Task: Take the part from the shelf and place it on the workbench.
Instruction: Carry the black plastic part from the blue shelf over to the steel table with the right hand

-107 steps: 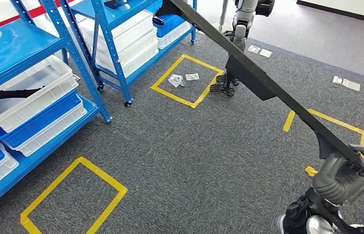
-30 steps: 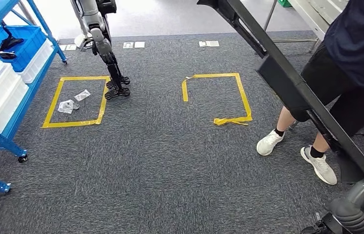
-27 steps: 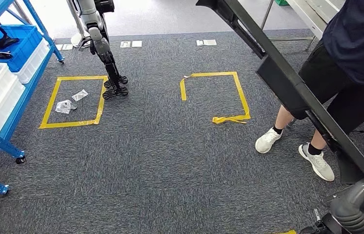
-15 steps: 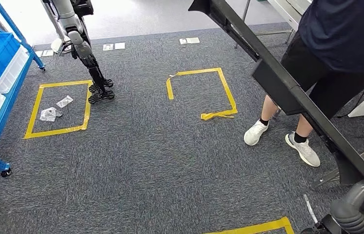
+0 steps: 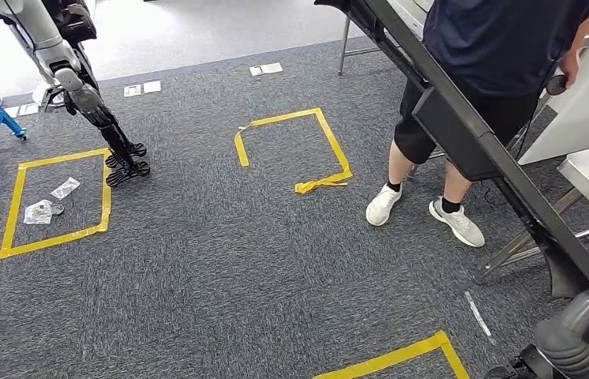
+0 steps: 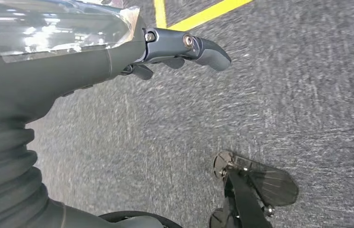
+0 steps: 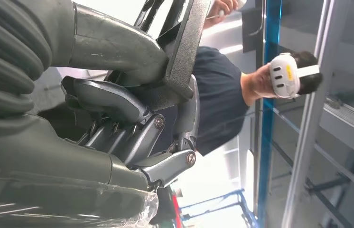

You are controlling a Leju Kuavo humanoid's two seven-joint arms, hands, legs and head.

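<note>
Head view: right hand (image 5: 583, 347) grips long black part (image 5: 465, 134), angled up past person (image 5: 497, 71). Left hand (image 6: 184, 47) empty, fingers extended over carpet (image 5: 236, 260).

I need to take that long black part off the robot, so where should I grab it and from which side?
Grip the long black flat-sided part on its bare straight run above the boxy bracket, well up from the right robot hand that holds its lower end. It slants up and away from the robot, and the person in dark shorts stands behind it, so come from the open carpet side.
</note>
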